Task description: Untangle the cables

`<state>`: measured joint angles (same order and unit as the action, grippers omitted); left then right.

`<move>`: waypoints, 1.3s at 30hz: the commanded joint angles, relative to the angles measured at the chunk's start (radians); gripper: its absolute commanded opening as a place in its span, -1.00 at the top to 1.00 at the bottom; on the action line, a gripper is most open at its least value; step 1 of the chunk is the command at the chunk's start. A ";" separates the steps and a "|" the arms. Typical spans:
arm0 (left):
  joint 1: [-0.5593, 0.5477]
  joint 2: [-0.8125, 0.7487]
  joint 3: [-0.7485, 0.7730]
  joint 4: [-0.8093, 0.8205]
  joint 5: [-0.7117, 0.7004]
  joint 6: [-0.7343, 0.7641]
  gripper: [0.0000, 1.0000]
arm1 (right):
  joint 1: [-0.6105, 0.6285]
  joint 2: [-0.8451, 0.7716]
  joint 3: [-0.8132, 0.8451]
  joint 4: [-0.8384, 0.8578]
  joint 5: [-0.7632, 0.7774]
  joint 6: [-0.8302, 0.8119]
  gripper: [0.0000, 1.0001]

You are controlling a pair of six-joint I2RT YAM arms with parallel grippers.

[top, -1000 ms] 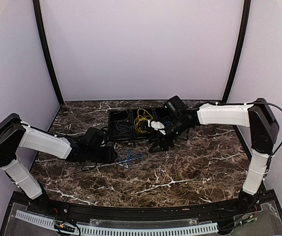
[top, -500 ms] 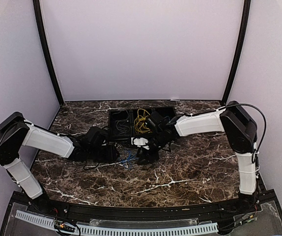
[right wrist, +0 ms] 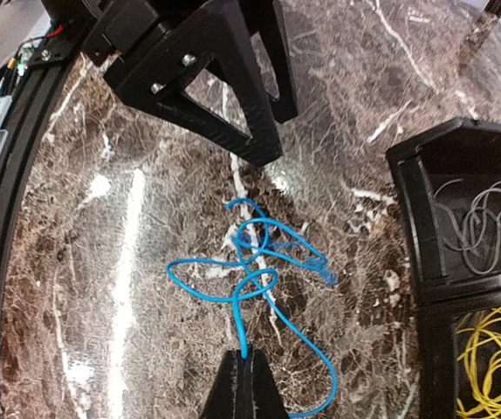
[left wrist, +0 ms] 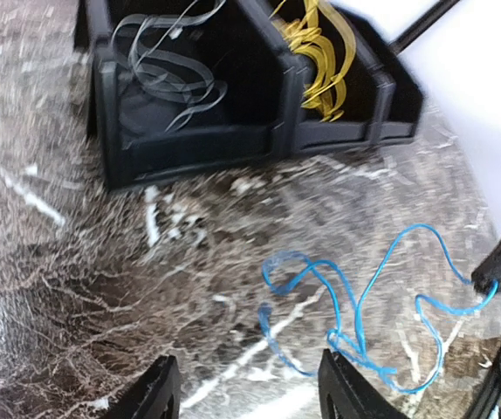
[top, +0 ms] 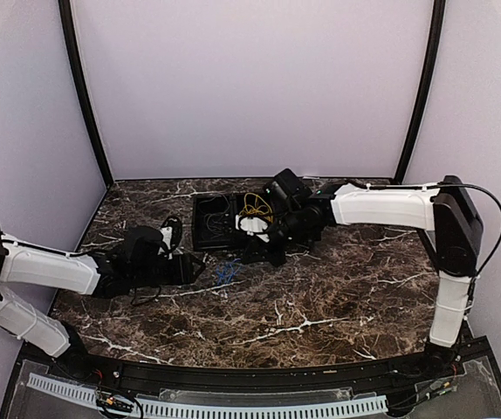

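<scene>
Overhead shot is soft and even: pale walls [top: 250, 87] bright, no hard shadows, though the black tray [top: 196, 218] melts into the dark worktop [top: 320, 305]. Left wrist view is smeared all over, with streaky marble veins, a hot white spot low on the left and a blown-out far right corner. Right wrist view is crisper, blue cable [right wrist: 250, 247] sharp, with a long glare streak down the left.

Table top [top: 338, 305]: polished marble-look stone, dark brown, white veins, glossy with glare. Tray [left wrist: 198, 148]: black plastic, matt. Blue cables [right wrist: 252, 253], yellow cables [left wrist: 320, 52]: smooth plastic sheath, slight sheen. Arm shells [top: 381, 205]: smooth white plastic.
</scene>
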<state>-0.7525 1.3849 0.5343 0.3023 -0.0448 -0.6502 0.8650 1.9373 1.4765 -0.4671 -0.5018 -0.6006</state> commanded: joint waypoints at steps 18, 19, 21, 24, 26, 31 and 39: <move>-0.092 -0.168 -0.137 0.398 0.246 0.273 -0.22 | 0.002 -0.184 0.183 -0.193 -0.031 0.088 1.00; -0.094 -0.154 -0.134 0.403 0.233 0.279 -0.23 | 0.001 -0.184 0.186 -0.198 -0.035 0.092 1.00; -0.103 -0.130 -0.110 0.398 0.213 0.299 -0.24 | 0.000 -0.188 0.194 -0.204 -0.042 0.099 1.00; -0.106 -0.099 -0.087 0.396 0.215 0.332 -0.22 | -0.001 -0.194 0.200 -0.206 -0.050 0.109 1.00; -0.108 -0.081 -0.076 0.411 0.228 0.338 -0.20 | -0.001 -0.198 0.201 -0.204 -0.048 0.115 1.00; -0.109 -0.039 -0.061 0.450 0.221 0.347 -0.05 | -0.005 -0.203 0.209 -0.205 -0.063 0.129 1.00; -0.110 -0.014 -0.050 0.447 0.115 0.396 0.63 | -0.039 -0.209 0.224 -0.208 -0.102 0.155 1.00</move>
<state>-0.8566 1.3670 0.4595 0.7197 0.1299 -0.2955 0.8520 1.7714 1.6722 -0.6819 -0.5655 -0.4717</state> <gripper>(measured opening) 0.258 0.009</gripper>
